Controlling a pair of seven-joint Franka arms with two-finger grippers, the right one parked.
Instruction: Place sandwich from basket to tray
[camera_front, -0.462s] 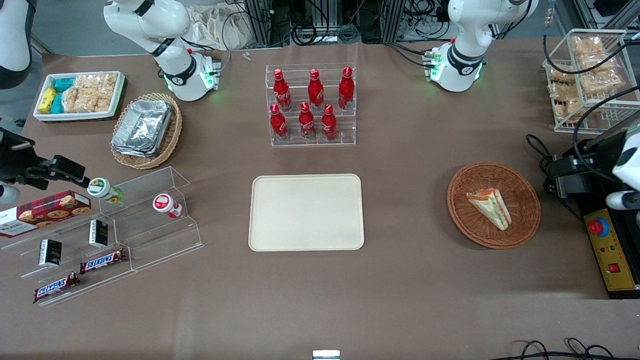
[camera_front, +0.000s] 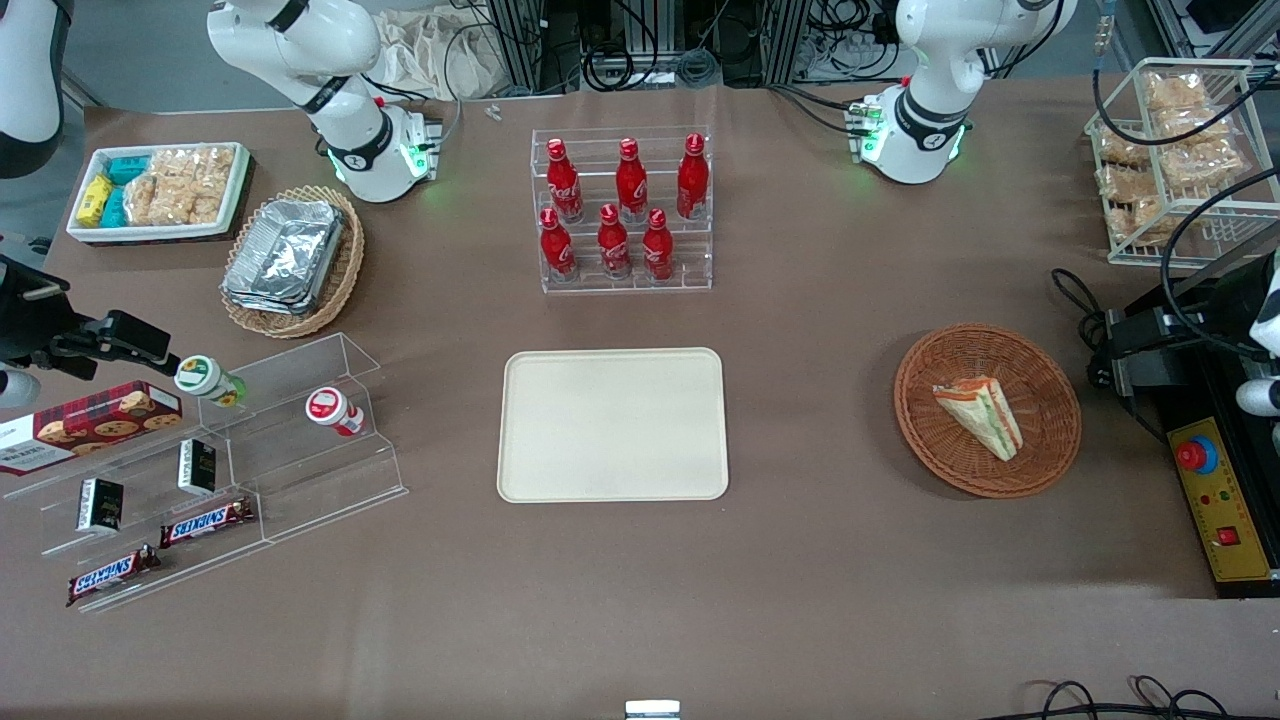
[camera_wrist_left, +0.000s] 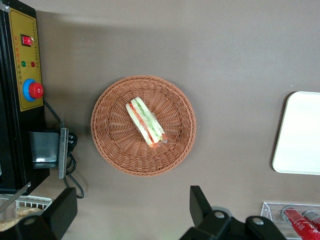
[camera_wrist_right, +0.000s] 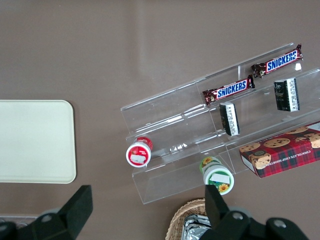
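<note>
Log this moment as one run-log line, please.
stage: approach | hand: open, above table beside basket, holding nothing | sandwich: in basket | tray: bare

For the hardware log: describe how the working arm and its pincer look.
The left arm is glossy white with black joint bands, a green light glowing at its base and black cables trailing beside it. Its pincer, above the table beside the basket, has two matte black blocky fingers set wide apart.
</note>
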